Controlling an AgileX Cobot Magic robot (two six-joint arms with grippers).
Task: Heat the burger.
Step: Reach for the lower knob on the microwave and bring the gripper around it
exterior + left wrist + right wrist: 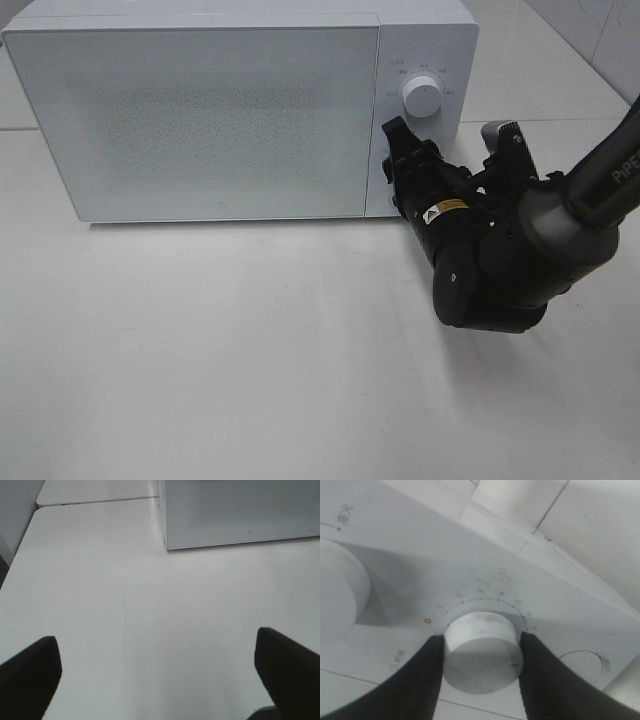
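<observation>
The high view alone takes in the whole microwave point(200, 110) at upper left, door shut, on the white table point(250, 400); the burger shows in no view, and nothing can be made out through the frosted door; the right arm's bulk leaves only the upper dial point(422, 97) visible there; the right wrist view shows the right gripper point(482, 652), jaws half-closed against both sides of the lower dial point(480, 635); the left gripper point(160, 672), its fingers cut off by the frame edges, gapes wide above the table, holding nothing.

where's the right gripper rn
The right gripper is at the microwave's control panel, right of the exterior high view, clamped on the lower dial.
</observation>
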